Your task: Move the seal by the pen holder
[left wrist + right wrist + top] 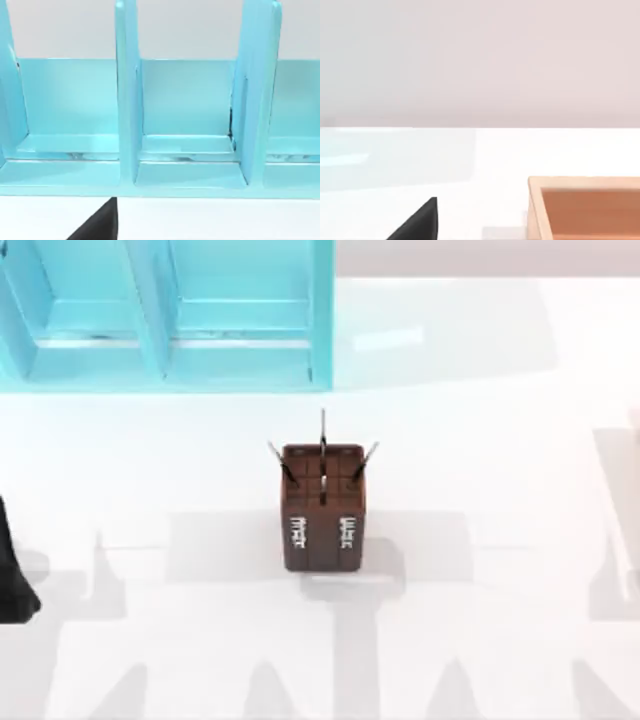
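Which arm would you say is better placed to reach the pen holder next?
Left, tentatively: the left arm sits at the table's left edge, with open table between it and the pen holder.

The pen holder (321, 510) is brown with white markings and a gridded top. The shelf unit (170, 315) is cyan; the table (480, 440) is white.

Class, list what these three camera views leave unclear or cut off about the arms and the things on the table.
- Left arm: top view's left edge cuts it off; fingers' state unreadable.
- Pen holder: white front markings too small to read from above.
- Cyan shelf unit: top edge crops it in the top view; its sides run past the left wrist view.
- Wooden box: cropped by the right wrist view's edges; contents hidden.
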